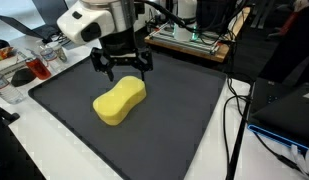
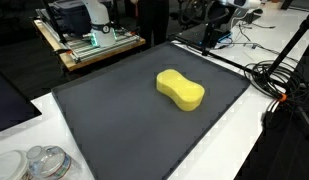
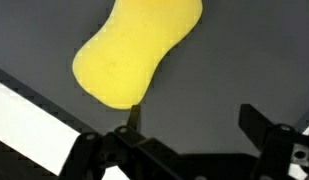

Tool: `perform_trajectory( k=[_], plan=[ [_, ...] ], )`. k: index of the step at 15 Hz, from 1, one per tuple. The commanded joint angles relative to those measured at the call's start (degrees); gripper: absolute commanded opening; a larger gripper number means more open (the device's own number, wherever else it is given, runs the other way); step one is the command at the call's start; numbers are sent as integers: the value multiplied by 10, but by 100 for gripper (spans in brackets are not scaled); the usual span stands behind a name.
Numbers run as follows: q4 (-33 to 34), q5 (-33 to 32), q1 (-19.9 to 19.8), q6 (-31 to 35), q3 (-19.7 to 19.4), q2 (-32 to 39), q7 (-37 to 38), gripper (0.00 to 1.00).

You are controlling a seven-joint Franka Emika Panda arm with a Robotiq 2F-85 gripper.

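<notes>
While my jaws hang apart, wide enough to straddle it, the yellow sponge (image 1: 119,101) lies flat beyond them, untouched.

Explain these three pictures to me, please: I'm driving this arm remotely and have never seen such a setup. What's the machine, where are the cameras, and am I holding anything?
The machine is a single robot arm ending in two black jaws. Two pictures come from cameras standing outside the robot, in different places. The third comes from a camera on the wrist, looking past the jaws. A dark mat covers the white table, and on it lies a yellow, peanut-shaped sponge. The jaws stand open by one end of the sponge, seemingly not touching it, and hold nothing. Clear glass containers sit off the mat.
</notes>
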Motion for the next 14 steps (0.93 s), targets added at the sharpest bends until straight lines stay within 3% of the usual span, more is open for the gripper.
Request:
perform_trajectory(
  k=[1,10,14],
  plan=[
    [-111,-29,7,52,-14,-54,97,100],
    [-309,3,-25,309,-21,-77,217,100],
    [-355,-48,4,400,-61,-66,272,100]
  ],
)
